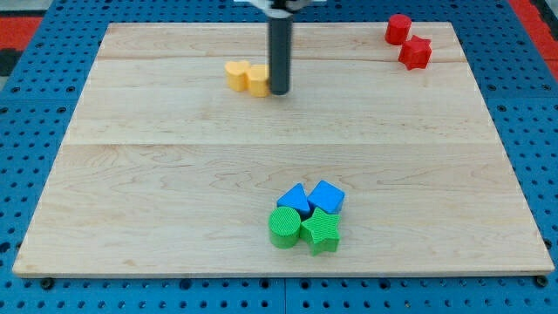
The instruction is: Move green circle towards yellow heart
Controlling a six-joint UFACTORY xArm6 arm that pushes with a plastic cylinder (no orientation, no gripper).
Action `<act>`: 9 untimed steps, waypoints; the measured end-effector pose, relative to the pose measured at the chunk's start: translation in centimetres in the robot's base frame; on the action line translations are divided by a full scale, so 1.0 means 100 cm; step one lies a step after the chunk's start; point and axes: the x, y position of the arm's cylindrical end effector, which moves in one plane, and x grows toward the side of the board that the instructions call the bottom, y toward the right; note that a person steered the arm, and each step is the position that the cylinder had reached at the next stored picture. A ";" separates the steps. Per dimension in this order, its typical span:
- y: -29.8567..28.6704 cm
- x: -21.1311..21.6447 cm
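The green circle (283, 227) lies near the view's bottom, at the lower left of a tight cluster of blocks. The yellow heart (236, 74) sits near the view's top, left of centre, touching a second yellow block (257, 79) on its right. My tip (279, 90) rests on the board right against the right side of that second yellow block, far above the green circle.
A green star (321, 231) touches the green circle's right side. Two blue blocks (296, 200) (326, 196) sit just above them. A red cylinder (398, 29) and a red star (416, 52) sit at the top right. The wooden board (174, 174) lies on a blue pegboard.
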 end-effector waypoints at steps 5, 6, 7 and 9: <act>0.094 0.250; 0.041 0.258; 0.015 0.258; 0.008 0.229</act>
